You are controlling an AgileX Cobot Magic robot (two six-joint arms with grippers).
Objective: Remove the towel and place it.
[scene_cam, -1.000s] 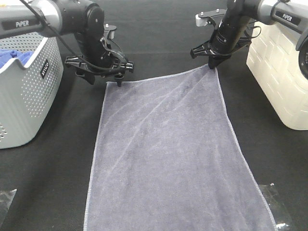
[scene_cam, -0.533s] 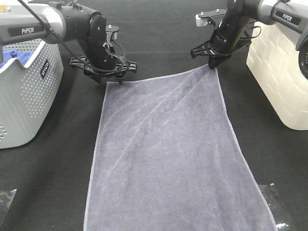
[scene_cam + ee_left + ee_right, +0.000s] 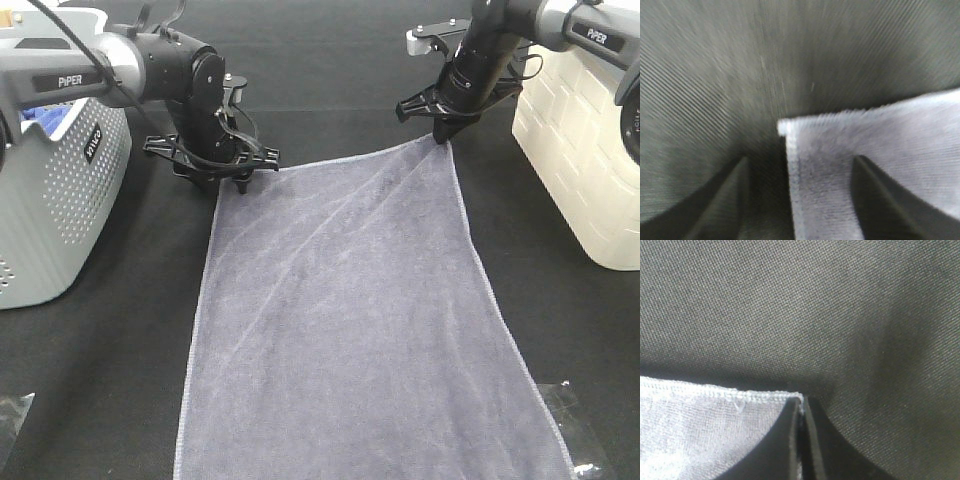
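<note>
A: Where was the towel?

B: Spread flat on the black surface. Its long side ran from the near edge of the high view up to the two arms, and faint creases crossed it diagonally.

A: And the left tool?

B: Down at the towel's far left corner. In its wrist view the jaws stood spread, with the hemmed corner lying between them. I couldn't tell whether either finger touched the cloth.

A: The right tool?

B: Pressed together on the far right corner. Its wrist view showed the stitched hem pinched between the dark fingertips.

A: Anything alongside?

B: A grey perforated basket holding a blue cloth stood left of the towel. A cream bin stood to the right.
</note>
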